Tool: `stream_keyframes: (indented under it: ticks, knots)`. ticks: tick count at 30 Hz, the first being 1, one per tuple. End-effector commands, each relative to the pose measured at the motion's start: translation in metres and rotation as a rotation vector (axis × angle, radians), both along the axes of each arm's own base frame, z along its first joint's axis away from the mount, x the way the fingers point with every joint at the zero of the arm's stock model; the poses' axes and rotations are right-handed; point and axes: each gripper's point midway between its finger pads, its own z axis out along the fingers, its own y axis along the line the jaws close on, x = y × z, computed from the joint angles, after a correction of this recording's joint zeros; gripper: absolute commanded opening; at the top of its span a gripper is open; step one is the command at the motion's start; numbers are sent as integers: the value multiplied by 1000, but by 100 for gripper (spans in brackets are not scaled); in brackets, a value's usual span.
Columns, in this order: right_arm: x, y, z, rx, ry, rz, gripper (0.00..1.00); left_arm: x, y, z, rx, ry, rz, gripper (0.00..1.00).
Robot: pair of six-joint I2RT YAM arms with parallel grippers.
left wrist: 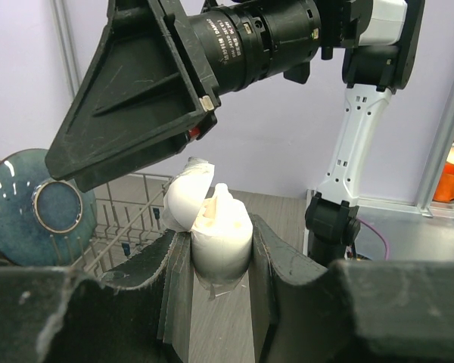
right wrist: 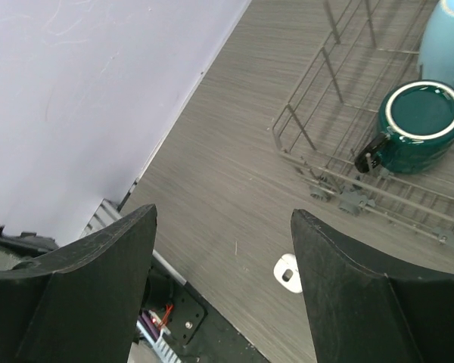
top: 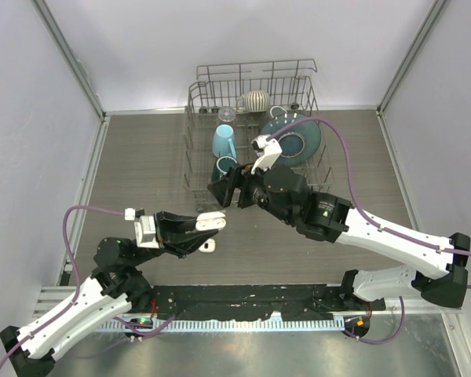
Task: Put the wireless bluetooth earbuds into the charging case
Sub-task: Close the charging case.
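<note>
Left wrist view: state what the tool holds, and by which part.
Left tool clamps the open white plastic charging case by the sides of its base.

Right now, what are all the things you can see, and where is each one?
charging case: one, white, lid open, clamped in the left gripper
small object: one, white, lying on the table by the left gripper; a pale piece pokes out of the case, maybe an earbud
dish rack: one, grey wire, back of the table
light blue mug: one, in the rack
teal mug: one, in the rack's near corner
plate: one, dark blue, in the rack
glass: one, clear, in the rack
striped round pot: one, cream and dark, rack's back
table: one, grey wood grain
left gripper: shut on the case
right gripper: open, empty
</note>
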Motion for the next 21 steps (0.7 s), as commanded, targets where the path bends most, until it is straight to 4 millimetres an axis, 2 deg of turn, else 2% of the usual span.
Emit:
stream_keyframes:
  ticks: [1, 3, 7, 13, 21]
  knots:
    - [-15, 6, 15, 72, -13, 98, 77, -6, 8, 32, -71, -68, 3, 0]
    - [-27, 11, 12, 74, 0, 166, 77, -5, 8, 31, -72, -67, 10, 0]
    - [-33, 5, 2, 85, 21, 181, 77, -2, 7, 29, -68, -63, 22, 0]
    - [-49, 0, 4, 113, 2, 250, 77, 1, 6, 29, -69, -57, 31, 0]
    - [-53, -5, -13, 63, 26, 264, 77, 8, 5, 29, -68, -39, 52, 0]
